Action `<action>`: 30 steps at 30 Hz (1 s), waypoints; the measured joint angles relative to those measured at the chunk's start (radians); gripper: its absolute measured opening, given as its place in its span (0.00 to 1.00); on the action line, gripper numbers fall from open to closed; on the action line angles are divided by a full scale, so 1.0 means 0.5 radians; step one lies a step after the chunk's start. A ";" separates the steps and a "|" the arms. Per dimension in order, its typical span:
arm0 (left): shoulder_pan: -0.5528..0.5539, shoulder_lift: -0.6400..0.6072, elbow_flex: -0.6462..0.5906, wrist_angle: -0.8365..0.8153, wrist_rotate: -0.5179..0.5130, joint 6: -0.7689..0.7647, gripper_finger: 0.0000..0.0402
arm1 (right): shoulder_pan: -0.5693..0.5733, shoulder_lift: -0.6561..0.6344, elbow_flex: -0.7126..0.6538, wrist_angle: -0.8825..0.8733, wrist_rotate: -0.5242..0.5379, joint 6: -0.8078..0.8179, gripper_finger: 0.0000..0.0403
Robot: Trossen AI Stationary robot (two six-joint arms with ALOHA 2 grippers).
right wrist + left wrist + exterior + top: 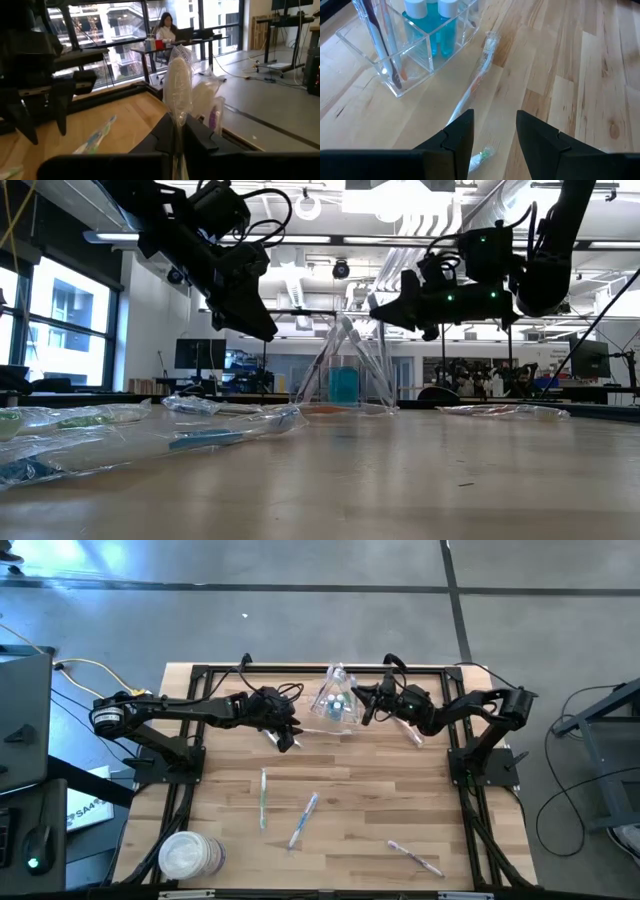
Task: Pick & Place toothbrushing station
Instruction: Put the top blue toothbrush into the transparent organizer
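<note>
A clear holder (338,705) stands at the table's far middle, with white-capped blue bottles and wrapped toothbrushes (382,35) upright in it. My right gripper (362,710) reaches level at its right side, shut on a wrapped toothbrush (177,85). My left gripper (290,738) hovers open to the holder's left, above a wrapped toothbrush (479,75) lying flat on the wood. Three more wrapped toothbrushes lie nearer: green (263,798), blue (303,818), pink (415,858). My right gripper pinches the wrapped toothbrush between its two fingers (197,140), which come level from the table's right. The hold is below the wrapped upper end (176,112), which stands upright above the fingers. The fingers hide its lower part, and I cannot tell if that rests in the holder.
A stack of white round discs (190,858) sits at the near left corner. Black frame rails (300,668) run along the table's far edge and sides. Bare wood lies between the holder and the loose toothbrushes. A person sits at a desk in the room beyond.
</note>
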 joint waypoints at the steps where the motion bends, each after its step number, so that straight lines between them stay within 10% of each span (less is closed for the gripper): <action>1: 0.000 0.000 0.000 0.000 0.000 0.000 0.37 | 0.000 0.000 0.000 -0.010 -0.002 0.000 0.03; 17: 0.000 0.000 0.000 0.013 0.001 0.000 0.37 | 0.000 0.000 0.000 -0.225 0.053 0.106 0.09; 30: 0.000 0.000 0.000 -0.025 0.002 -0.006 0.37 | 0.003 0.000 -0.001 -0.218 0.035 0.105 0.46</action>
